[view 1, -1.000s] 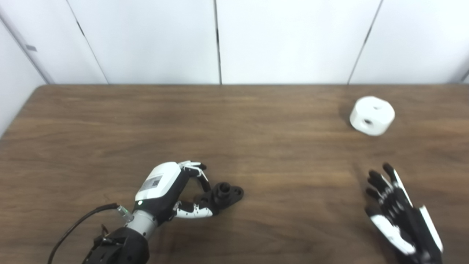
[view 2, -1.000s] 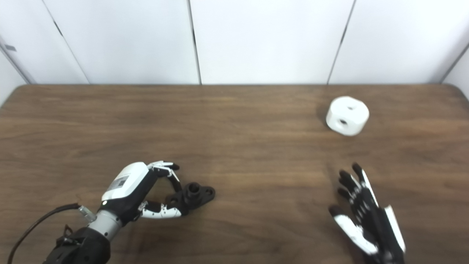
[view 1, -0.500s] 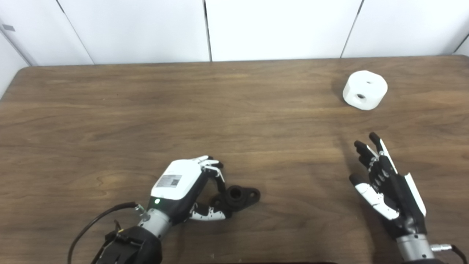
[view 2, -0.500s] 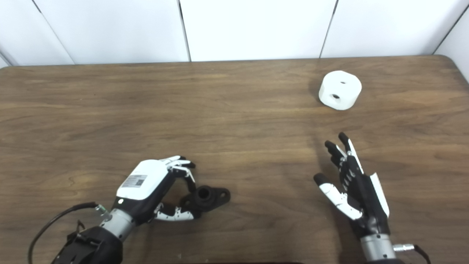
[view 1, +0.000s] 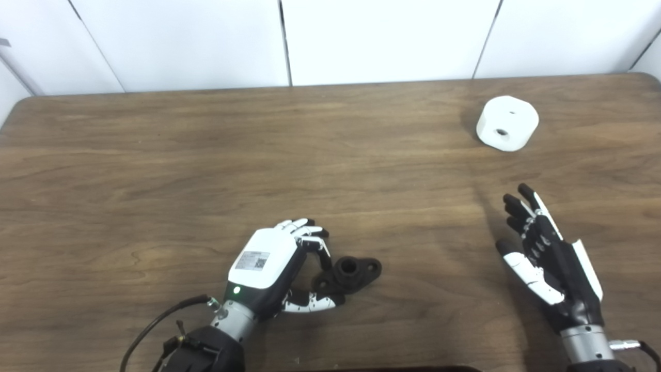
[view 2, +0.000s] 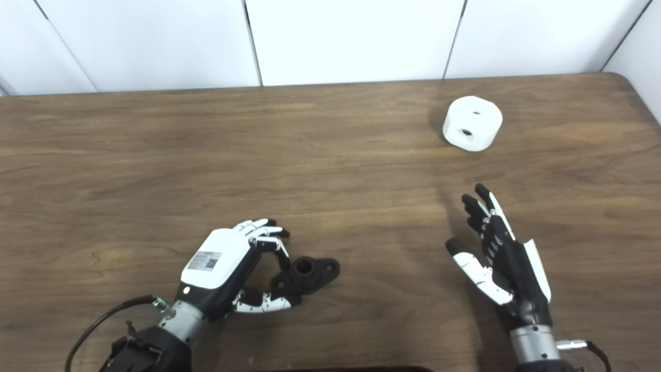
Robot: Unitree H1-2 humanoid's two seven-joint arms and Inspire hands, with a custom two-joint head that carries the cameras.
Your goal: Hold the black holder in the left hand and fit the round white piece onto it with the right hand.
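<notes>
The black holder [view 1: 352, 270] lies on the wooden table [view 1: 206, 155] near its front edge. My left hand [view 1: 268, 262] is curled around the holder's left end, with fingers on the far side and thumb along the near side. The holder rests on the tabletop. The round white piece [view 1: 507, 124], with a hole in its top and one in its side, stands at the back right. My right hand [view 1: 547, 253] is open with its fingers spread, at the front right, well short of the white piece. The right eye view shows the same: holder [view 2: 307, 271], white piece [view 2: 472, 124].
A white panelled wall [view 1: 382, 36] runs behind the table's back edge. A black cable [view 1: 155, 325] trails from my left wrist. The table's right back corner [view 2: 617, 77] shows in the right eye view.
The camera has tilted down and shifted, so the whole picture moved. Both hands keep the same pose, the left still curled on the holder and the right still open.
</notes>
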